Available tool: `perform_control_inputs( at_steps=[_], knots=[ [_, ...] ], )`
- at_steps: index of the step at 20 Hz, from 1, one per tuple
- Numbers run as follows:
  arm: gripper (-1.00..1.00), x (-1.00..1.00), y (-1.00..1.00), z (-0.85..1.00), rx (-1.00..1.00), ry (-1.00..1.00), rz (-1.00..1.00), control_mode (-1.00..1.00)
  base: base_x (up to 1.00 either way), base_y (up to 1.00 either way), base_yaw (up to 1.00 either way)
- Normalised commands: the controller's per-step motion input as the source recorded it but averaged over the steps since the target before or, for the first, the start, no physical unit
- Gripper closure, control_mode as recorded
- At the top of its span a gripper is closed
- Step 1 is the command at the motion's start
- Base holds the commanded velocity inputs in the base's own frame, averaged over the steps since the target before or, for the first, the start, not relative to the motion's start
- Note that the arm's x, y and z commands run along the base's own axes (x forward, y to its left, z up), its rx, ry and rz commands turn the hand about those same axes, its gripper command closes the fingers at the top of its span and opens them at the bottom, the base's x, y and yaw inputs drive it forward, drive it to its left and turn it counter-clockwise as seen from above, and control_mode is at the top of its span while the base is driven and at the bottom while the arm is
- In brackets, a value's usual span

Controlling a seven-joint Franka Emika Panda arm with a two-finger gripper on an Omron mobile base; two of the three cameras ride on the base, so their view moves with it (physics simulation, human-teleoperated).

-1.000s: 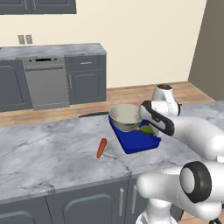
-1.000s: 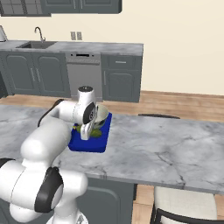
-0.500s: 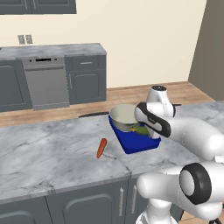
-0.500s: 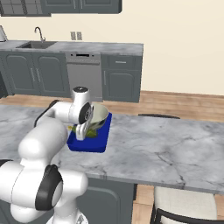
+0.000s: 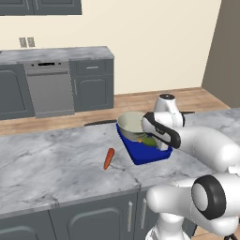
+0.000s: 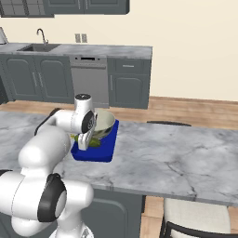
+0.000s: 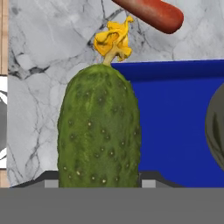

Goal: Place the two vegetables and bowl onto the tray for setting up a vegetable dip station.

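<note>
My gripper (image 5: 153, 140) is shut on the dark green cucumber (image 5: 148, 140), which hangs low over the deep-blue tray (image 5: 146, 158) on the marble counter. In the hand view the cucumber (image 7: 99, 131) stands between the fingertips (image 7: 149, 182), its yellow flower end pointing away, with the tray (image 7: 175, 122) behind it. The cream bowl (image 5: 131, 123) sits on the tray's far end; its rim (image 7: 217, 131) shows at the hand view's right. The orange carrot (image 5: 108, 158) lies on the counter left of the tray, also seen as the carrot (image 7: 154, 13) past the tray's edge. The right base view shows the cucumber (image 6: 93, 142), bowl (image 6: 105, 124) and tray (image 6: 95, 153).
The counter's front edge (image 5: 70, 199) runs close below the carrot. Bare marble (image 6: 172, 153) stretches right of the tray. A chair back (image 6: 168, 123) stands beyond the counter, with a dishwasher (image 5: 49, 89) and cabinets along the far wall.
The hand has shifted a little to the left over the tray with the cucumber still in its grip. Carrot, bowl and tray have stayed put.
</note>
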Motion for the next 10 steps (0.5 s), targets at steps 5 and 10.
perform_control_inputs(
  at_steps=[5,10],
  knots=[
    [1.0,0.0,0.08,-0.06,0.0,0.0,0.0,-1.0,0.0,0.0,0.0],
    [1.0,0.0,0.07,-0.07,0.0,0.0,0.0,-1.0,0.0,0.0,0.0]
  ],
)
